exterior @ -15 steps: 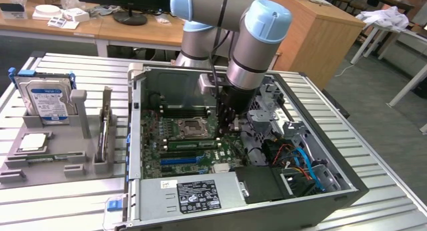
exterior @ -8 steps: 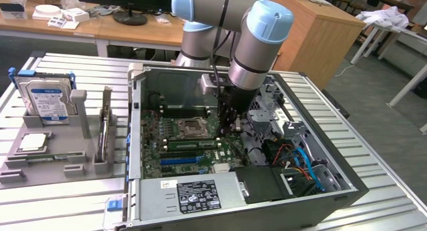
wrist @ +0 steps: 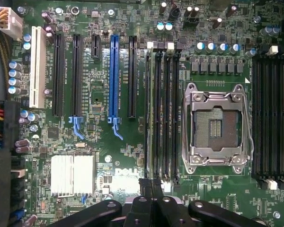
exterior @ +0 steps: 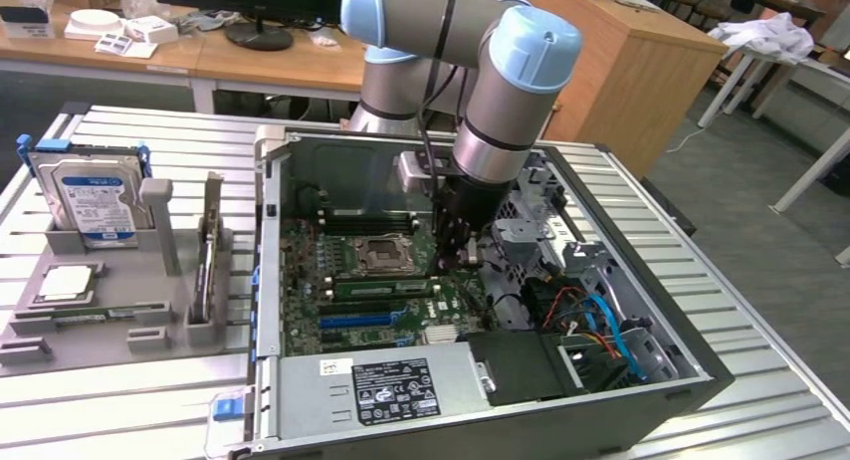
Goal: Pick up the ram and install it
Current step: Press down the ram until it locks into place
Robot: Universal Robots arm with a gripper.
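Green ram [wrist: 151, 109] seated by black slots, frame centre | hand [wrist: 151, 189] pressed together above | risk: half-latched stick, tilting

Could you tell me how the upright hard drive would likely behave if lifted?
The hard drive looks rigid and probably heavy for its size, given its metal case. Standing on edge in the grey holder, it might tip once freed.

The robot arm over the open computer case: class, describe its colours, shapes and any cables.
The arm is made of thick grey cylinders with light blue rounded caps at the joints. A thin black cable runs down it. The gripper is black, with linked bars joined by round pivots.
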